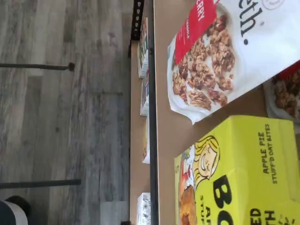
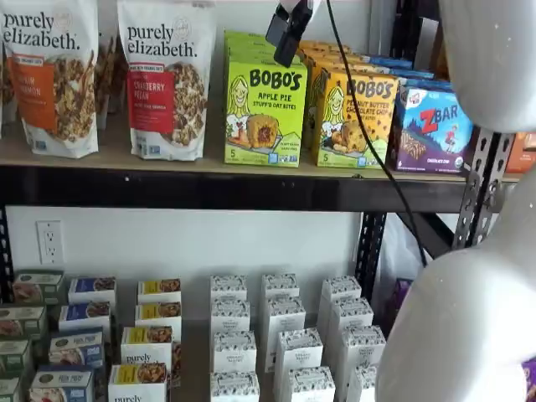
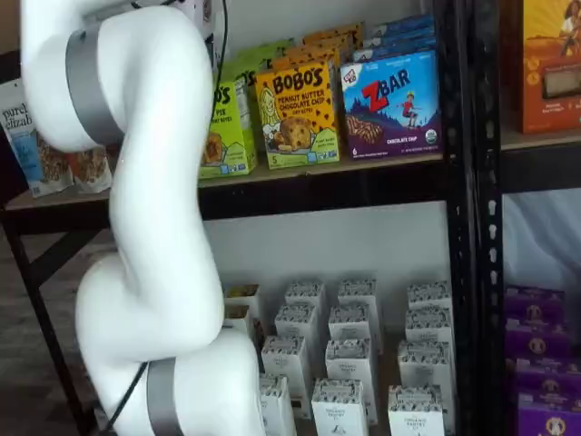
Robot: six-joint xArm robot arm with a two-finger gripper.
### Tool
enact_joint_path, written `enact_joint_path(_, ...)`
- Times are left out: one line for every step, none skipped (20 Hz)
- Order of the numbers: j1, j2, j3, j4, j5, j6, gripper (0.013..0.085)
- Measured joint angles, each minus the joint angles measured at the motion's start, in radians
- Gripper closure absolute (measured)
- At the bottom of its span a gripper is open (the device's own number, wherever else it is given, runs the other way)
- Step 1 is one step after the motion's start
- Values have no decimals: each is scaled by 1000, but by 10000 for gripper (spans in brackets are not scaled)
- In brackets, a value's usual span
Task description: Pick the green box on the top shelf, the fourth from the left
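Note:
The green box (image 2: 264, 105) stands upright on the top shelf (image 2: 209, 188), between a granola bag and a yellow-orange box. In the wrist view the green box (image 1: 243, 173) fills the near corner on the tan shelf board (image 1: 168, 136). In a shelf view the white arm half hides the green box (image 3: 222, 127). My gripper (image 2: 289, 38) hangs from the picture's top edge, just above and in front of the box's upper right corner. It is open, holds nothing and is not touching the box. A black cable runs down beside it.
Granola bags (image 2: 167, 75) stand left of the green box. Right of it are a yellow-orange box (image 2: 356, 113) and a blue ZBar box (image 2: 435, 130). Several small white boxes (image 2: 280, 335) fill the lower shelf. The white arm (image 3: 136, 182) stands in front of the shelves.

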Motion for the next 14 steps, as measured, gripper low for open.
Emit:
enact_joint_path(0,4,-4,-2,-1,0,130)
enact_joint_path(0,9,-7,-5,-3,-1,130)
enact_joint_path(0,14,-12,-7,-3,-2,130)
enact_joint_path(-2,21,-17,-8,-2,-4,130)
enact_joint_path(-3,25,-19,-10,-3,-6,130)
enact_joint_path(-4,28,-21,-13,-5,-8,130)
enact_joint_path(-6,32,-22,-15,-7,-11,130)
enact_joint_path(-8,36,-22,-17,-10,-14,130)
enact_joint_path(-9,38,-21,-20,-13,-17,130)
enact_joint_path(-11,40,-20,-22,-16,-20,130)
enact_joint_path(-12,43,-20,-24,-17,-23,130)
enact_joint_path(-14,47,-20,-27,-18,-26,130)
enact_joint_path(-15,50,-20,-30,-17,-29,130)
enact_joint_path(-16,53,-19,-32,-18,-31,130)
